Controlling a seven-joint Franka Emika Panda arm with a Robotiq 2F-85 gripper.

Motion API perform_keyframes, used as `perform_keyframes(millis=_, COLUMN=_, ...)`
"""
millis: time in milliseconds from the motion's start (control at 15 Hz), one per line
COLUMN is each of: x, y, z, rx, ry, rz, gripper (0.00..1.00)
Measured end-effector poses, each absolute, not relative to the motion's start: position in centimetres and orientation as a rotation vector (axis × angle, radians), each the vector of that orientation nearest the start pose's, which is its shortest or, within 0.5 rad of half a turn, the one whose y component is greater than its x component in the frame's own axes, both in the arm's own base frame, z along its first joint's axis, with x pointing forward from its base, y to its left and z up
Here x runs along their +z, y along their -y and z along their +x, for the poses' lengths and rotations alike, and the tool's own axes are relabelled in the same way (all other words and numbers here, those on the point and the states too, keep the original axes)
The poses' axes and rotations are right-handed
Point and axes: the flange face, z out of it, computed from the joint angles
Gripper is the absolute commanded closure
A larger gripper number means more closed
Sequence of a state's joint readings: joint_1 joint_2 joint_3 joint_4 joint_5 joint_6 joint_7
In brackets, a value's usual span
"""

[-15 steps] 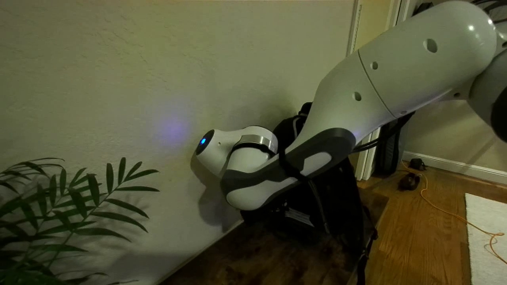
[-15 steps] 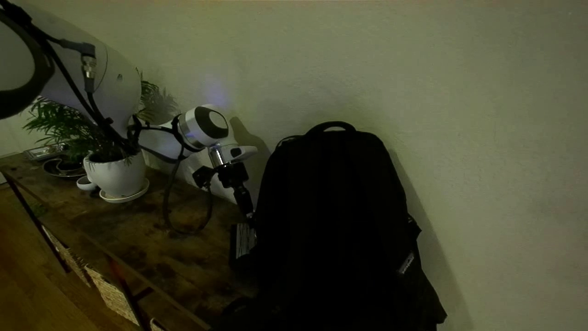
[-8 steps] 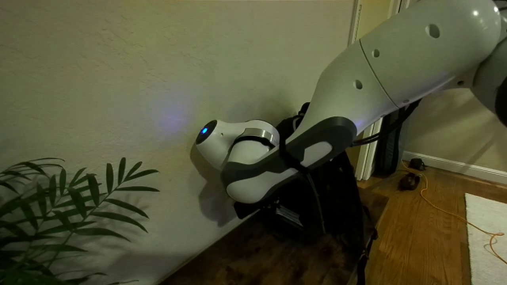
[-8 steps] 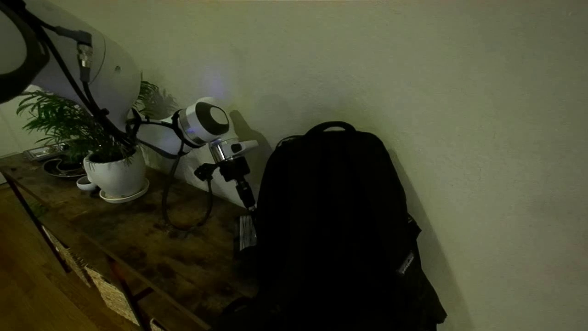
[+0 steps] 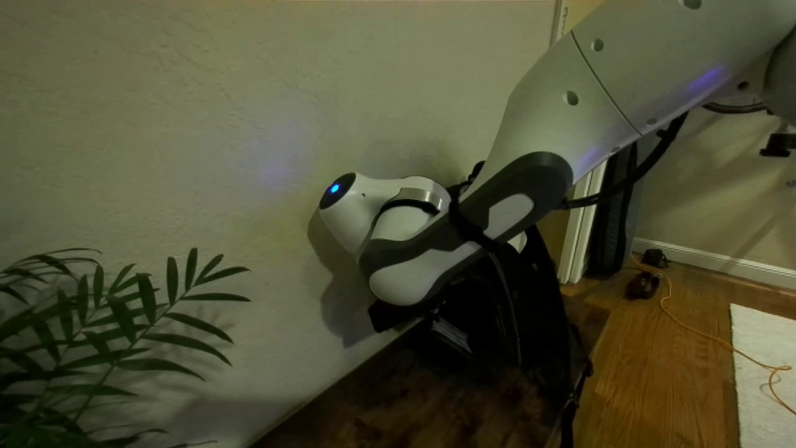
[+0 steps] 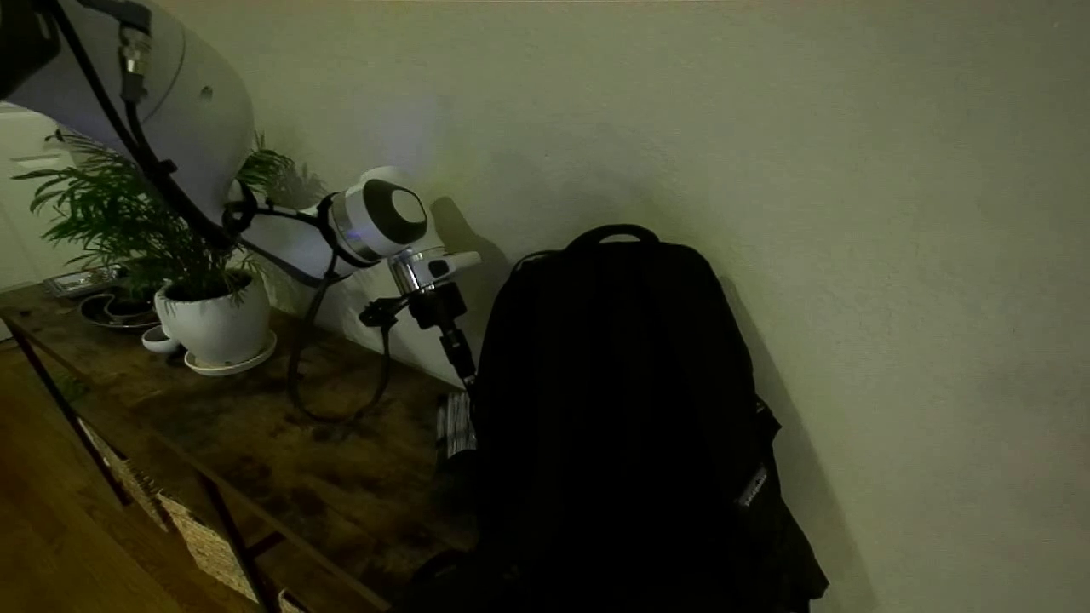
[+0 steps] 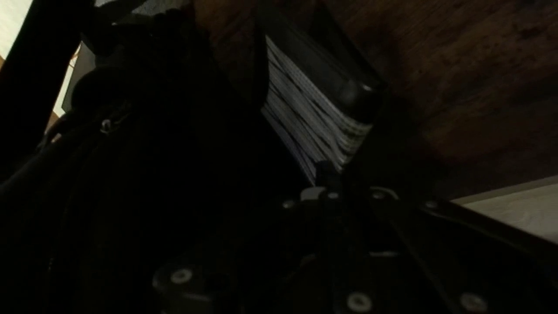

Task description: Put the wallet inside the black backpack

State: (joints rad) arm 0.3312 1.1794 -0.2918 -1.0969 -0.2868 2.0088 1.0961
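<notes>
Large black soft-fabric backpack (image 6: 630,409): stands upright, close to the pale textured wall (image 6: 920,213); rounded at the top, wider toward the bottom; mostly too dark to read.
Dark-stained rectangular wooden tabletop (image 6: 281,451): runs along the wall; lies partly in shadow beside the backpack.
Pale-striped, dark, flat rectangular wallet (image 7: 305,104): outside the backpack, just beside its flank; tilted, showing its striped face in the wrist view; seen against the tabletop; cannot tell whether touching backpack or tabletop.
Black bolted two-finger gripper (image 7: 328,174): points down at a slant alongside the backpack; clamped on the near corner of the wallet.
White-and-grey rounded jointed arm (image 5: 622,87): reaches down toward the wallet in both exterior views; covers part of the backpack in an exterior view; glows blue at a joint near the wall.
Looped black cable (image 6: 387,353): hangs from the arm over the tabletop.
White round smooth pot (image 6: 217,328): on a white round saucer (image 6: 226,369), well apart from the backpack; holds a green narrow-leaved plant (image 6: 128,213).
Small white round bowl (image 6: 159,339): just beside the pot.
Brown wooden plank floor (image 5: 653,373): under a pale rectangular rug (image 5: 762,326) and a thin orange cord (image 5: 709,338).
</notes>
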Motion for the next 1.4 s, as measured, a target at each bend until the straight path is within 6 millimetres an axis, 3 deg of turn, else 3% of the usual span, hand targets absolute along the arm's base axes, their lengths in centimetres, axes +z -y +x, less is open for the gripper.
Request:
perform_keyframes(millis=800, x=11.8, y=-8.0, z=70.6, rx=0.178, ry=1.045, rz=2.431, gripper=0.99)
perform_keyframes(millis=1400, x=13.0, y=-9.2, z=66.7, rx=0.217, ry=1.094, rz=2.413, gripper=0.99)
